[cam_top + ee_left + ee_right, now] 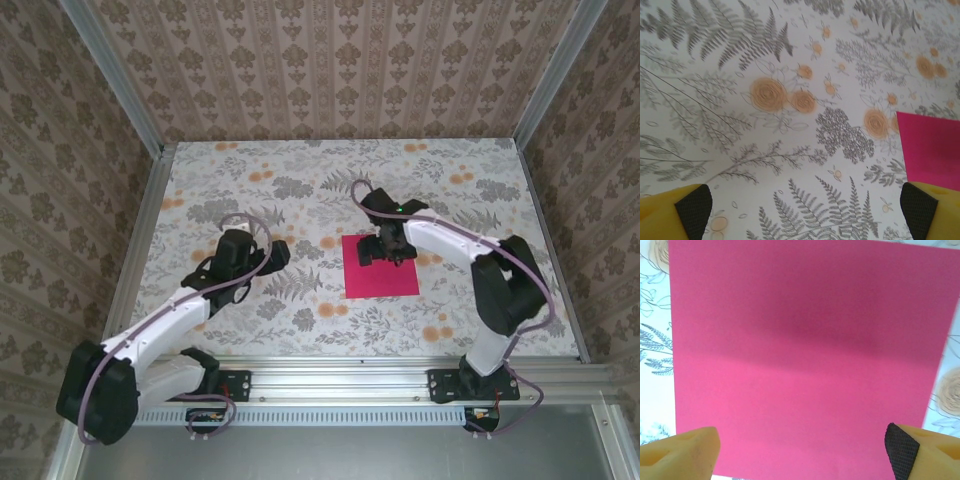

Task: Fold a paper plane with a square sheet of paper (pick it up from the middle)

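Observation:
The square sheet of paper (384, 272) lies flat and unfolded on the floral table, magenta-pink, a little right of centre. My right gripper (385, 250) hovers over its far edge, jaws open. In the right wrist view the sheet (805, 365) spreads flat under the wide-apart yellow fingers (690, 450), with nothing between them. My left gripper (275, 255) stands open over bare table to the left of the sheet. The left wrist view has the sheet's corner (932, 150) at the right edge, above the right fingertip (920, 210).
The table (250, 190) has a grey fern and orange flower print. Patterned walls and aluminium posts (150, 190) close it in on the left, back and right. A metal rail (400, 375) runs along the near edge by the arm bases.

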`<move>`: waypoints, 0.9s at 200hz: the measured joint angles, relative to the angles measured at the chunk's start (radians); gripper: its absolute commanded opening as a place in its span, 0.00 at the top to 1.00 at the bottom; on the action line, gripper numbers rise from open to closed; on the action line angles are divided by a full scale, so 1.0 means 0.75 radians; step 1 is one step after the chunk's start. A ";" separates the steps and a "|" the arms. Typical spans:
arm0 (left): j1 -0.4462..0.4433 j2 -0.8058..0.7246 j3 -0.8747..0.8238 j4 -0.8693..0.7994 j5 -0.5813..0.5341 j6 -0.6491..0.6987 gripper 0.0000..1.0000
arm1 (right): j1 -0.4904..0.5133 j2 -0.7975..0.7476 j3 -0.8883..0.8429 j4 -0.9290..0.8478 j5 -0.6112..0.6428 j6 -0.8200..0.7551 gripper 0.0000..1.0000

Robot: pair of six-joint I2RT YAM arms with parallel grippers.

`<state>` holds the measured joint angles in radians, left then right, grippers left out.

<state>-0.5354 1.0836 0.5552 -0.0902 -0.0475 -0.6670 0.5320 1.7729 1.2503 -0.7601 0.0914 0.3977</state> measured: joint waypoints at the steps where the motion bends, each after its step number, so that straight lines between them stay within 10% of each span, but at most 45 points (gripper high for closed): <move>1: 0.000 0.003 0.001 0.000 0.003 -0.001 0.00 | 0.001 0.005 0.003 -0.001 0.001 0.000 0.10; 180: -0.168 0.328 0.225 0.016 0.172 0.028 0.00 | 0.019 0.255 0.103 -0.033 0.005 0.040 0.07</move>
<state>-0.6617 1.3296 0.7238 -0.0784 0.0814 -0.6460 0.5461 1.9640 1.3277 -0.7845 0.0952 0.4274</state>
